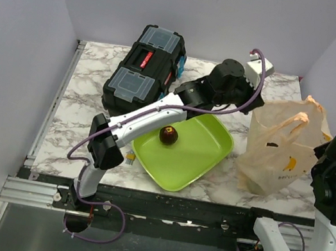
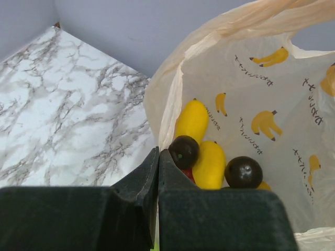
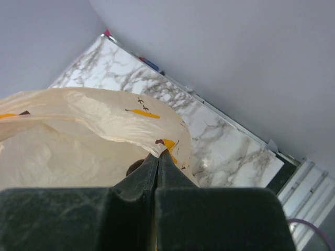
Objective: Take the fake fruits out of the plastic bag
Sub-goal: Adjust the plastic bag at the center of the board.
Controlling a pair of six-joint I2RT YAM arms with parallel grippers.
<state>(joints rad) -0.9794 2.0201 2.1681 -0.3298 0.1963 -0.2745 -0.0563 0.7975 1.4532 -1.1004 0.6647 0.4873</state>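
Observation:
The peach-orange plastic bag (image 1: 280, 152) with banana prints stands upright at the right of the table. My left gripper (image 1: 251, 108) is shut on the bag's left rim (image 2: 166, 104); its tip (image 2: 158, 151) shows at the bag's mouth. Inside lie two yellow oval fruits (image 2: 192, 120) (image 2: 209, 164), two dark maroon round fruits (image 2: 184, 150) (image 2: 243, 171) and a bit of red (image 2: 190, 175). My right gripper (image 1: 323, 149) (image 3: 158, 152) is shut on the bag's right edge (image 3: 104, 117). One maroon fruit (image 1: 168, 135) lies on the lime-green tray (image 1: 208, 139).
A black toolbox (image 1: 146, 63) stands at the back left, next to my left arm. The tray sits between the toolbox and the bag. Grey walls enclose the marble table on three sides.

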